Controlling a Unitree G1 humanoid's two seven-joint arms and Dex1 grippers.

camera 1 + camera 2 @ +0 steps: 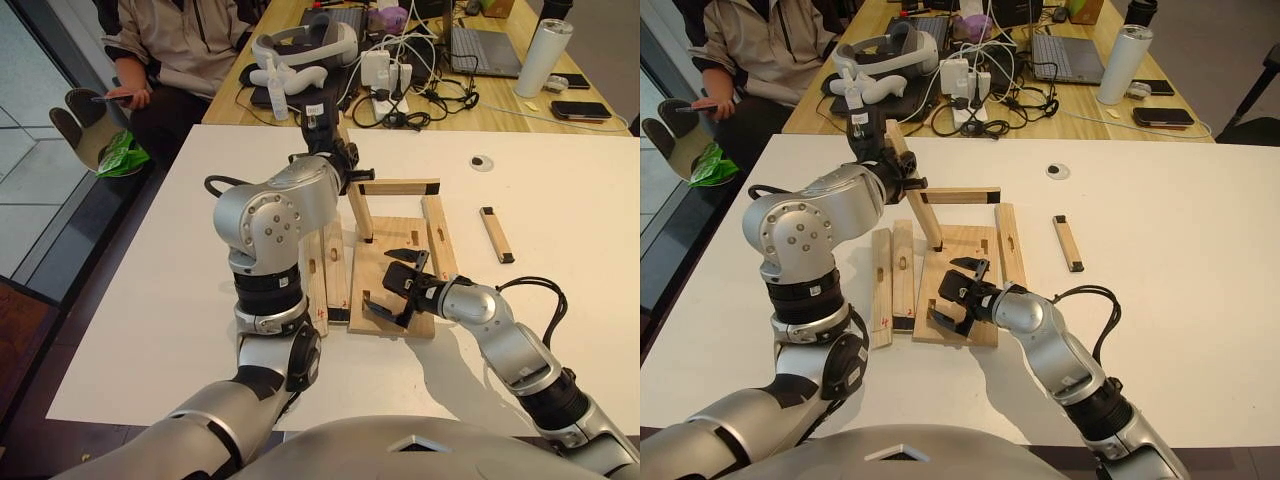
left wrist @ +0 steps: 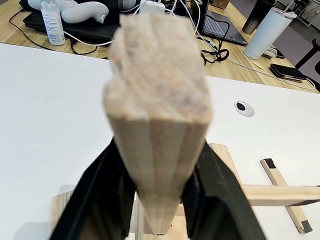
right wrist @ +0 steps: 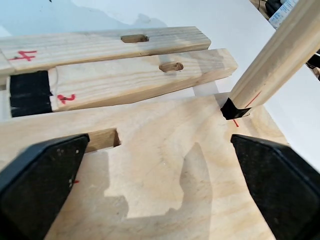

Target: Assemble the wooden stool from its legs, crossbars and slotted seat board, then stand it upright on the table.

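Wooden parts on the white bench (image 1: 560,200): 1 slotted seat board (image 1: 375,282), 4 legs, 2 crossbars. The seat board lies flat mid-bench. Two legs (image 1: 317,280) (image 1: 337,280) lie flat side by side, just beside the board's left edge. A third leg (image 1: 438,238) lies along the board's right edge. The fourth leg (image 2: 157,100) stands tilted with its black-tipped foot at a slot in the board's far part, and the left claw (image 2: 159,190) pinches its upper end. One crossbar (image 1: 400,187) runs sideways from that held leg at the board's far edge. The other crossbar (image 1: 496,235) lies alone, well right of the board. The right claw (image 1: 395,295) hangs spread over the board's near half, gripping nothing.
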